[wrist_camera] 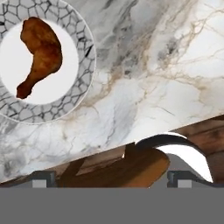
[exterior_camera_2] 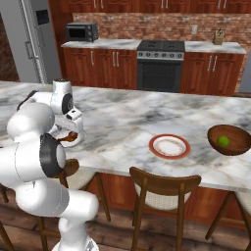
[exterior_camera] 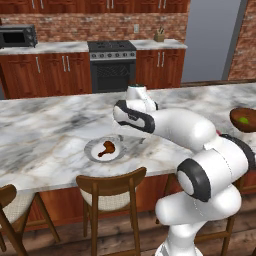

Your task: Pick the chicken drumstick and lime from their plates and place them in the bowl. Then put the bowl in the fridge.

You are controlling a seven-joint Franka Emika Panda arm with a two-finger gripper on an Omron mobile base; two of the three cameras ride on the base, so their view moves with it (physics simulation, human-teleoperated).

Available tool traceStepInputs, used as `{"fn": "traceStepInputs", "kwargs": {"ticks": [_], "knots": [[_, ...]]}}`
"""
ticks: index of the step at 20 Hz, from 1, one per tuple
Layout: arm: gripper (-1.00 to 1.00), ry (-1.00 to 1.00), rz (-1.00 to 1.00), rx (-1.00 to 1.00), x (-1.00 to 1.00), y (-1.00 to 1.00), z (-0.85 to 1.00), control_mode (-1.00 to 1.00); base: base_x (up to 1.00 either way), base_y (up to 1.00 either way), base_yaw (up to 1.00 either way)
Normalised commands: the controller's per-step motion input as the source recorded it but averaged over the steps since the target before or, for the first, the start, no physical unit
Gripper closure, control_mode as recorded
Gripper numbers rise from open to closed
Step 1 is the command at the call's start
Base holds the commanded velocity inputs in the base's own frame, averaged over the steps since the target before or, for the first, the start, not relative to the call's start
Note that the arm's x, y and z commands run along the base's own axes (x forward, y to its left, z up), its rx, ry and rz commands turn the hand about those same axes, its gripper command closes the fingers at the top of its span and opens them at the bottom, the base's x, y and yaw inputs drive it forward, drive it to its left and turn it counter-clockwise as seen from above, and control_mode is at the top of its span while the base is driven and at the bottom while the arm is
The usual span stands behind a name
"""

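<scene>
On the marble bench [exterior_camera: 45,135], in the left base view, the chicken drumstick [exterior_camera: 107,148] lies on the grey-rimmed plate [exterior_camera: 92,153] near the front edge, above a wooden stool [exterior_camera: 112,186]. The arm reaches out over the bench just to the right of that plate, and its wrist hides the jaws from this side. At the far right the bowl [exterior_camera: 244,119] sits on the bench with the lime [exterior_camera: 244,120] already inside it, well apart from the drumstick

From the right base view, the hand hangs low over the near left part of the bench, with a sliver of brown showing just under it where the drumstick's plate lies. I cannot tell from here how far the jaws stand apart. The orange-rimmed plate [exterior_camera_2: 169,146] is bare, and the bowl [exterior_camera_2: 230,139] with the lime [exterior_camera_2: 223,141] stands beside it to the right. The fridge [exterior_camera_2: 22,41] rises grey at the far left behind the bench

Through the hand view, the gripper [wrist_camera: 112,178] looks straight down, its two fingertips [wrist_camera: 42,179] set wide apart at the bottom with nothing between them, so the jaws are open and empty. The chicken drumstick [wrist_camera: 41,54] lies well off toward the upper left of this view, on the grey-rimmed plate [wrist_camera: 85,48], not under the jaws, which hang over the bench top to the right of the plate. Its long axis runs from the plump end at upper right down to the thin bone end at lower left, so I judge the hand must shift toward that plate and close across the meaty part
</scene>
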Motion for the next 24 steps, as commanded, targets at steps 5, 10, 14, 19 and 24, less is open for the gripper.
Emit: {"fn": "traceStepInputs", "kwargs": {"ticks": [5, 10, 14, 19, 24], "knots": [[-1.0, 0.08, -0.17, 0.0, 0.2, 0.75, -0.36, -1.0, 0.0, 0.0, 0.0], [-1.0, 0.06, -0.2, 0.0, 0.32, 0.54, -0.37, -1.0, 0.0, 0.0, 0.0], [-1.0, 0.0, -0.25, 0.0, 0.28, 0.41, -0.32, -1.0, 0.0, 0.0, 0.0], [-1.0, 0.0, -0.24, -0.01, 0.35, 0.24, -0.3, -1.0, 0.0, 0.0, 0.0], [-1.0, 0.0, -0.12, -0.02, 0.34, 0.06, -0.28, -1.0, 0.0, 0.0, 0.0]]}}
